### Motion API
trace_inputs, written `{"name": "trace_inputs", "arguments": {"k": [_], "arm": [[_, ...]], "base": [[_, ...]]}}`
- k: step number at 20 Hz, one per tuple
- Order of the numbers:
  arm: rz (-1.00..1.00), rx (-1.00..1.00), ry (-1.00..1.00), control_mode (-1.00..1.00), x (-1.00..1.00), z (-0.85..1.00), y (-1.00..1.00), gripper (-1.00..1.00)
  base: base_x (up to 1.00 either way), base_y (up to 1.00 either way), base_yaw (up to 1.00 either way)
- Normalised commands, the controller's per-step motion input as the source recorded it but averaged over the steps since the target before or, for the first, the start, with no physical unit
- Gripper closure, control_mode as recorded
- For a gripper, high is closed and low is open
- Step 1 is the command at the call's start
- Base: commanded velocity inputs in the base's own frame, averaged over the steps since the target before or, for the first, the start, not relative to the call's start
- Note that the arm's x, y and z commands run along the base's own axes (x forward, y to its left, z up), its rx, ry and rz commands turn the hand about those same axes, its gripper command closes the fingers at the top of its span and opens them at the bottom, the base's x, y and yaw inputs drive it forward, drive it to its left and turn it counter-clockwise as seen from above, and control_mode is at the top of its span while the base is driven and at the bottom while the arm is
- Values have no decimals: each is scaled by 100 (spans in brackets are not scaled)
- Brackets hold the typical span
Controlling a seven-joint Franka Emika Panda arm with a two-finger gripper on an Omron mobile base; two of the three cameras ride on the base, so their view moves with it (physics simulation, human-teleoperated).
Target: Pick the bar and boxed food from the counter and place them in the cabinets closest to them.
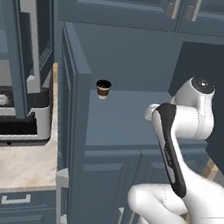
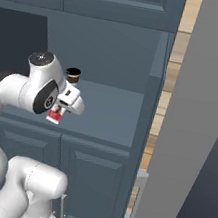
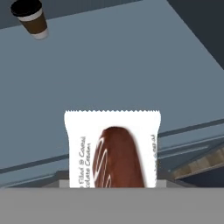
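Arm bent, gripper point(image 2: 57, 113) clamped on the bar point(image 3: 113, 148) above the shelf's point(image 3: 122, 74) front edge. Cup point(image 3: 30, 18) sits far back, probably near the shelf's rear wall.

Dark print runs sideways up the bar's point(image 3: 113, 151) wrapper, left of the brown picture — it looks like "Filled" and "Chocolate Cream", blurred. A second line on the right edge is too small to read.

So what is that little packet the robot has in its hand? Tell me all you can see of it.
It is the bar, a flat snack in a white wrapper with a serrated top edge, a picture of a brown chocolate-drizzled bar and small side print. The gripper holds it shut between its fingers, upright, above the blue-grey cabinet shelf. From the right base view its lower end looks red.
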Motion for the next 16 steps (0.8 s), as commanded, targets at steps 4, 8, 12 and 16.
{"name": "trace_inputs", "arguments": {"k": [4,8,12,16], "arm": [[0,0,0,-100,45,0,0,100],[0,0,0,-100,38,-15,0,100],[1,0,0,-100,30,-23,0,100],[1,0,0,-100,32,-24,0,100]], "base": [[0,0,0],[0,0,0],[0,0,0],[0,0,0]]}}
